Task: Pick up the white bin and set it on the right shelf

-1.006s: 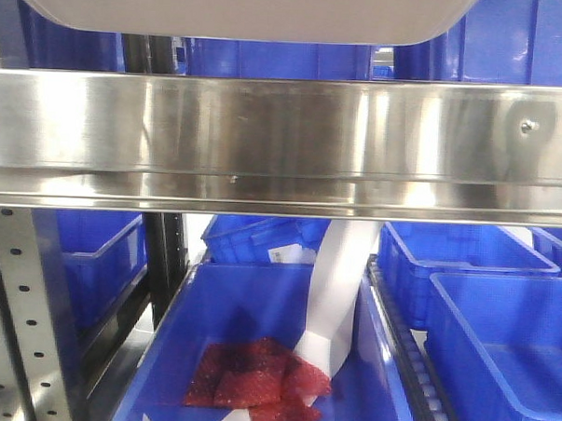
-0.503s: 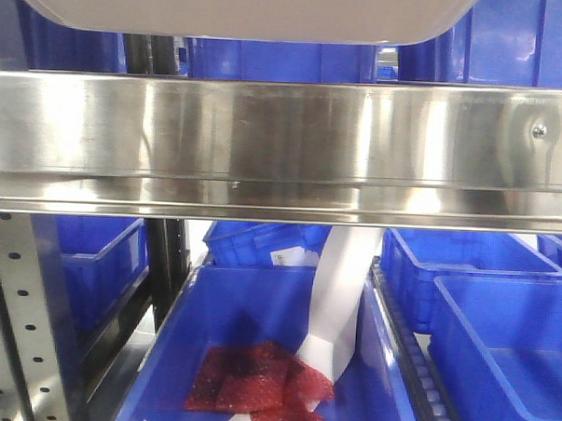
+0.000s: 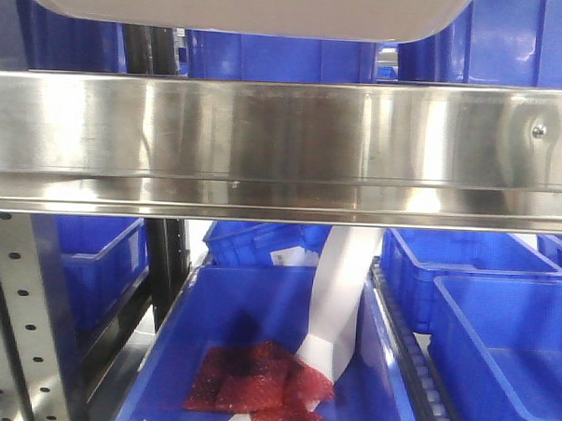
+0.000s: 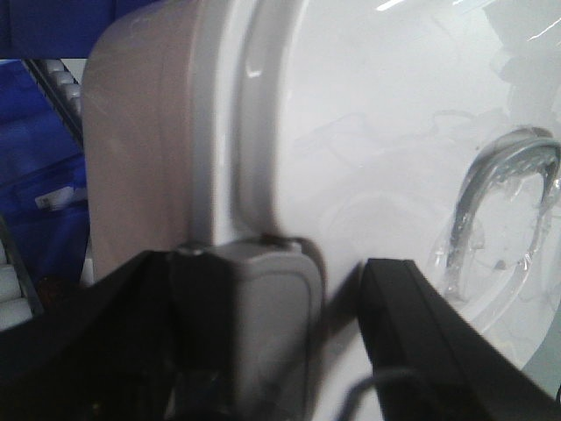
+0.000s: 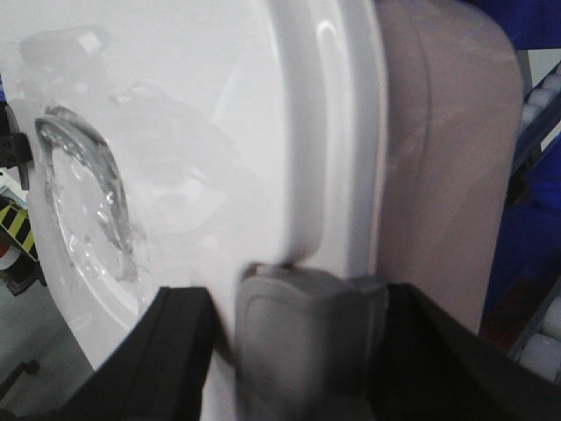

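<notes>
Blue crates (image 3: 499, 351) fill the racking behind and below the shelf (image 3: 284, 141), whose shiny steel rail crosses the whole front view. One crate holds red mesh bags (image 3: 255, 382), and a perforated upright (image 3: 15, 320) stands low at the side. The white bin (image 3: 243, 8) shows only its pale underside at the top edge, above the rail; neither gripper appears in this view. At the left wrist, the left gripper (image 4: 276, 267) straddles the bin's edge, with its black fingers (image 4: 114, 342) set wide on either side of a grey latch (image 4: 267, 333). The glossy lid (image 4: 377, 132) rises straight ahead of it. At the right wrist, the right gripper (image 5: 298, 303) likewise brackets a latch (image 5: 307, 346), holding the bin's rim between its jaws. The pinkish side wall (image 5: 438, 175) runs up just beyond.
</notes>
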